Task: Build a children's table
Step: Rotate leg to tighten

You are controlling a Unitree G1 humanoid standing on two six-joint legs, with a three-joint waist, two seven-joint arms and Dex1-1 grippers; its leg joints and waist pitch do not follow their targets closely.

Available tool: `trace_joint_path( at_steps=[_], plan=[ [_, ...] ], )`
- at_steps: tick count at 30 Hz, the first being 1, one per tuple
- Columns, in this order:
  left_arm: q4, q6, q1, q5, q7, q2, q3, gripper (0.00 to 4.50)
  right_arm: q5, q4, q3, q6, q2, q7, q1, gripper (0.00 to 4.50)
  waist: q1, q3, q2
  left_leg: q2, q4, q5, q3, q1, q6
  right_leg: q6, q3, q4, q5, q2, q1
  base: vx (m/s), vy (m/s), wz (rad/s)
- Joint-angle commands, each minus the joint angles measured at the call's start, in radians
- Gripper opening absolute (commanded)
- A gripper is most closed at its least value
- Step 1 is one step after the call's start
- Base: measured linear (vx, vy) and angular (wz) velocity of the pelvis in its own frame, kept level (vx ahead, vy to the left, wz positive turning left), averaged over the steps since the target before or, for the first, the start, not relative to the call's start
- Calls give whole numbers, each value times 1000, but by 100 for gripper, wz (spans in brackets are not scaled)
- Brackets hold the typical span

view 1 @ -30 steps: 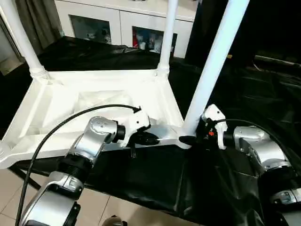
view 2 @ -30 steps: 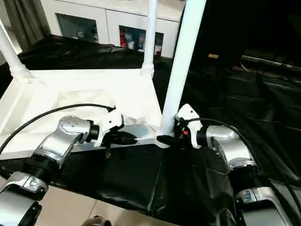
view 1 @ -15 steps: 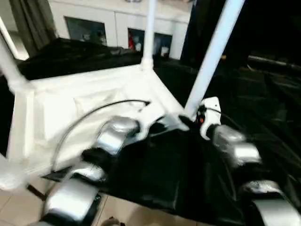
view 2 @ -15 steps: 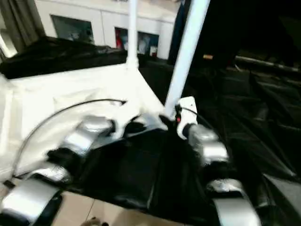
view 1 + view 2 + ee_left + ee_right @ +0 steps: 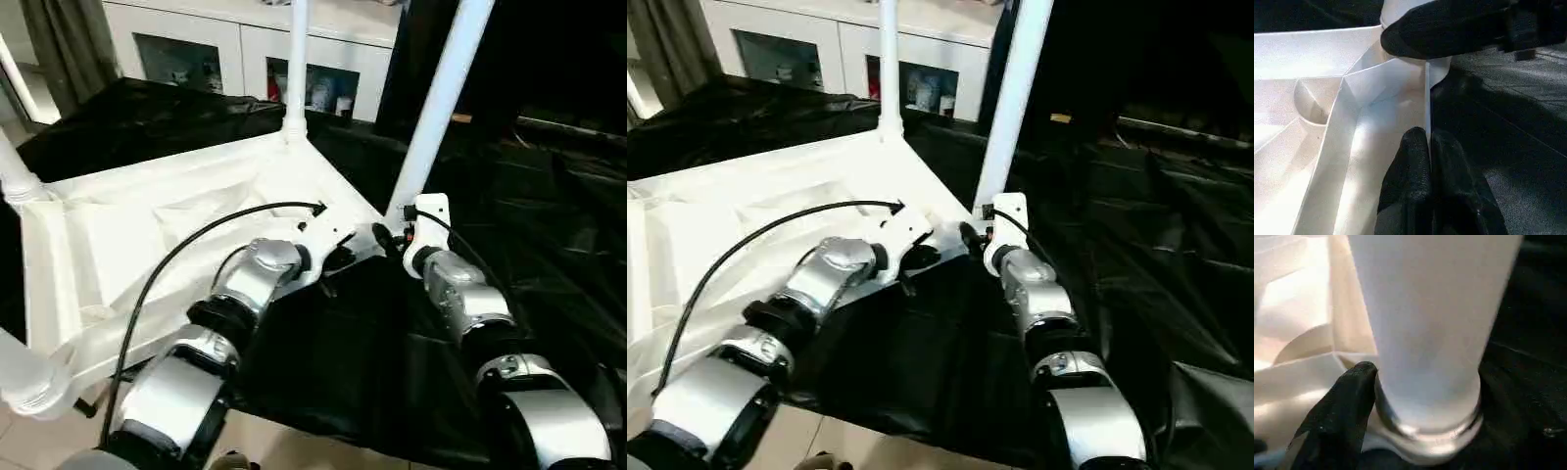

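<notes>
The children's table (image 5: 147, 235) lies upside down on the black sheet, its white ribbed underside facing up. Round white legs stand in its corners: one at the near right corner (image 5: 436, 108), one at the far corner (image 5: 296, 69), one at the left (image 5: 12, 166). My left gripper (image 5: 338, 259) is shut on the thin rim (image 5: 1426, 98) next to that near right corner. My right gripper (image 5: 392, 235) is closed around the base of the near right leg (image 5: 1430, 333), with one black finger (image 5: 1347, 401) against its collar. The other finger is hidden behind the leg.
A black sheet (image 5: 333, 362) covers the work surface and hangs over its front edge. A white cabinet with glass doors (image 5: 235, 49) stands behind. A fourth leg (image 5: 20, 377) rises at the near left corner, above the tiled floor (image 5: 20, 441).
The table has turned, so its near edge now runs diagonally. Both arms reach further forward. Both grippers stay at the same corner, on the rim and the leg.
</notes>
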Motion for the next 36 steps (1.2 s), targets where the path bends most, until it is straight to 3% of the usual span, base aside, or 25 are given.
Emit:
trace_joint_path(
  at_steps=[1,4,8,11,14,16,17,20,23,26,28,36],
  plan=[
    [-25,-41,18,-12,-45,18,-3,0,1,-63,41,6,-31,110,5,366,1,-68,-10,65,-76,-211,-33,13,33,-176,60,-80,-236,-85,49,0,0,0],
    [-37,-68,28,-21,-100,54,1,0,-4,-108,77,37,-105,264,24,389,1,-69,-4,64,-73,-195,-31,14,45,-194,61,-77,-199,-84,50,0,0,0],
    [-82,-124,53,-51,-214,96,-1,0,-16,-208,149,32,-203,466,82,406,4,-70,-6,67,-70,-173,-31,12,66,-211,61,-71,-145,-83,53,0,0,0],
    [-158,-146,89,-103,-362,128,-9,0,23,-290,158,62,-256,589,122,406,10,-68,-8,70,-69,-170,-29,11,79,-223,60,-70,-160,-83,53,0,0,0],
    [-255,-92,127,-146,-492,167,-31,0,51,-365,196,108,-306,700,164,406,12,-65,-6,76,-73,-209,-30,15,58,-221,60,-74,-232,-85,50,0,0,0],
    [-272,-80,134,-153,-511,173,-34,0,55,-376,204,118,-314,719,171,406,13,-64,-4,78,-74,-212,-29,17,54,-221,61,-74,-234,-83,46,0,0,0],
    [-299,-62,146,-166,-541,180,-41,0,57,-386,211,126,-315,743,178,406,18,-64,-8,77,-74,-221,-27,19,47,-223,62,-76,-246,-84,42,0,0,0],
    [-312,-63,156,-164,-541,179,-37,0,55,-411,234,147,-322,781,189,406,27,-62,-9,75,-76,-231,-30,17,34,-203,62,-79,-282,-86,42,0,0,0],
    [-326,-63,167,-163,-548,183,-35,0,42,-426,246,160,-327,803,200,390,26,-63,-15,73,-75,-222,-31,15,32,-190,62,-80,-288,-87,44,0,0,0],
    [-345,-52,176,-164,-552,186,-35,0,39,-433,252,168,-331,809,204,390,27,-65,-14,73,-74,-201,-30,16,34,-189,63,-77,-269,-87,42,0,0,0],
    [-358,-43,182,-163,-553,187,-34,0,38,-441,256,173,-337,809,208,356,27,-66,-13,72,-73,-185,-30,14,39,-195,63,-73,-245,-86,44,0,0,0],
    [-379,-26,193,-166,-554,193,-33,0,53,-463,242,189,-334,811,222,307,27,-65,-14,71,-73,-196,-30,16,37,-186,62,-78,-275,-86,43,0,0,0]
  ],
)
